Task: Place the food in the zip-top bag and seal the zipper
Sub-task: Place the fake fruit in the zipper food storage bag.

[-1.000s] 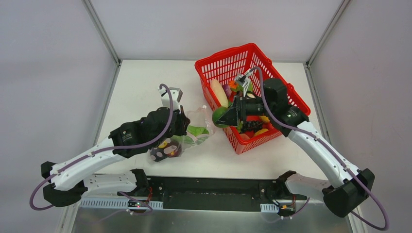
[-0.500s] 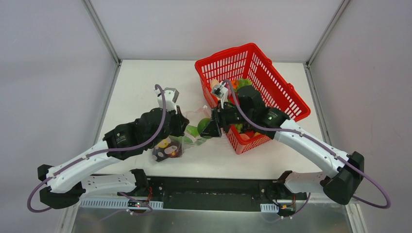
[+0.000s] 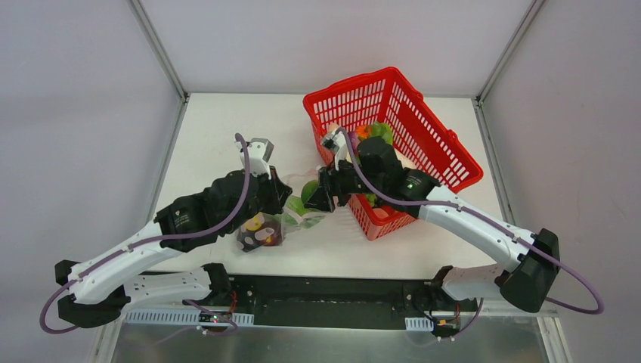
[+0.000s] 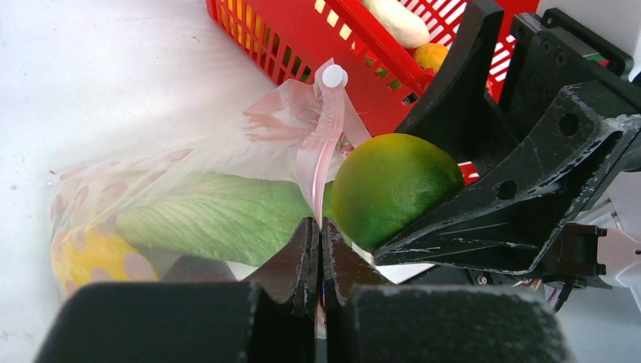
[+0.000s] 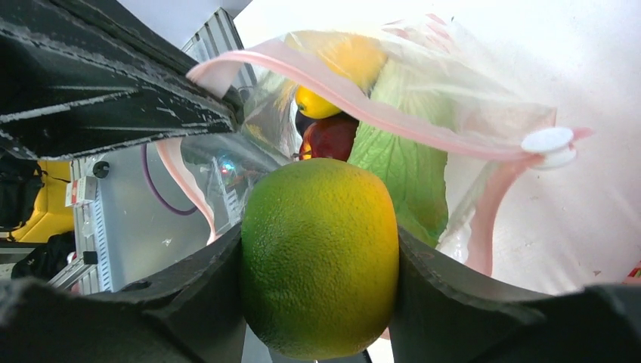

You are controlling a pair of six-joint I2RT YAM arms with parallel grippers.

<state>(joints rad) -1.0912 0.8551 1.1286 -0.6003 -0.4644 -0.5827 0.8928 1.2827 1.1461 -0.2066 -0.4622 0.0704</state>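
Clear plastic bag part-filled, mouth pinched in left end effector; right end effector clamps green-yellow toy fruit; pink zipper ahead, unsealed.

We see a white matte tabletop boxed in by plain pale grey panel walls at the back, left and right, with slim aluminium frame posts running up both back corners. Along the table's near edge we note a flat black mounting strip and below it a brushed silver metal sheet. Light is even and diffuse, shadows soft.
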